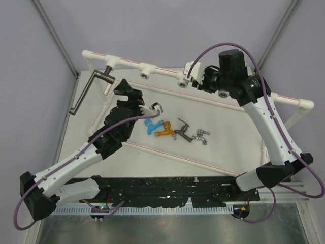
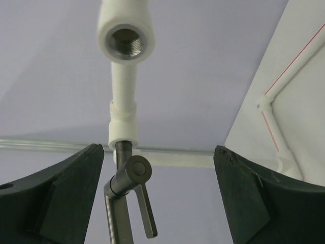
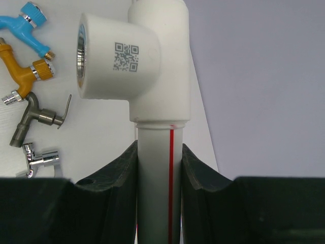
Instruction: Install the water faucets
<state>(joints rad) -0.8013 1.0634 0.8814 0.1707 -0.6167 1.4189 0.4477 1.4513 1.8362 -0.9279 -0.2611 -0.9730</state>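
Observation:
The large dark-grey faucet is screwed into a socket of the white pipe frame, and its long arm hangs off the left end. My left gripper is open just in front of it, fingers wide apart and touching nothing. My right gripper is shut on the frame's red-striped pipe, below a tee socket. Blue, orange, dark metal and chrome faucets lie loose on the table between the arms.
Empty brass-lined sockets face forward along the back pipe; one shows above the installed faucet. A lower white pipe crosses the table diagonally. A black rail runs along the near edge.

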